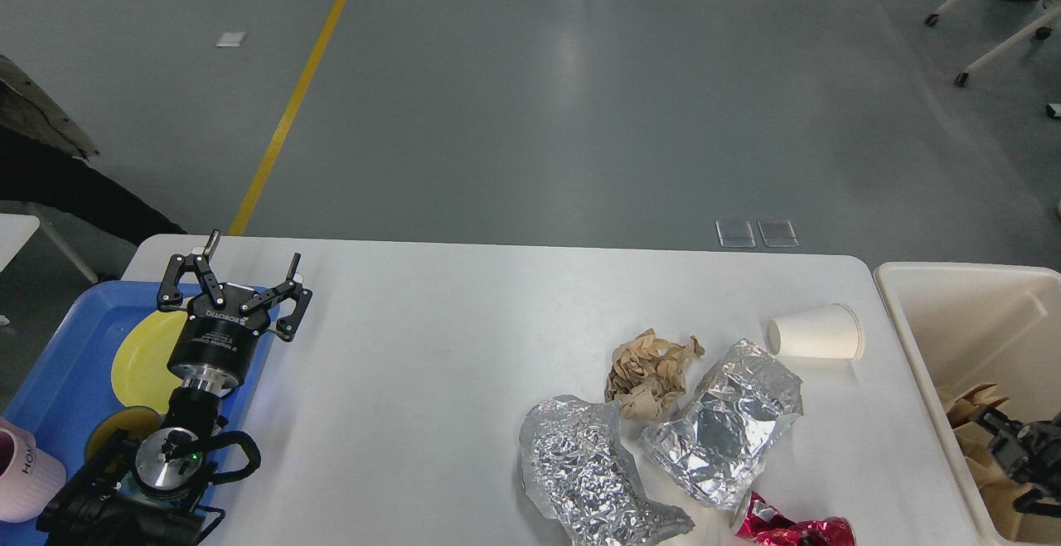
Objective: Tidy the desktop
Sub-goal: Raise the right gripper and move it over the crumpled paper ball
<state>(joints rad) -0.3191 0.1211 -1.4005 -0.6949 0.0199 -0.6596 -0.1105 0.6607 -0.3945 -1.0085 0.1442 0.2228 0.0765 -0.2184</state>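
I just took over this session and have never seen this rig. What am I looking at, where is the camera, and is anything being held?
One picture, taken from the robot's head, looking down. The left gripper hangs over the blue tray, fingers spread, holding nothing. The right gripper is over the cream bin; it is too dark to tell whether it is open. On the white desktop lie a tipped paper cup, crumpled brown paper, two pieces of foil and a red wrapper.
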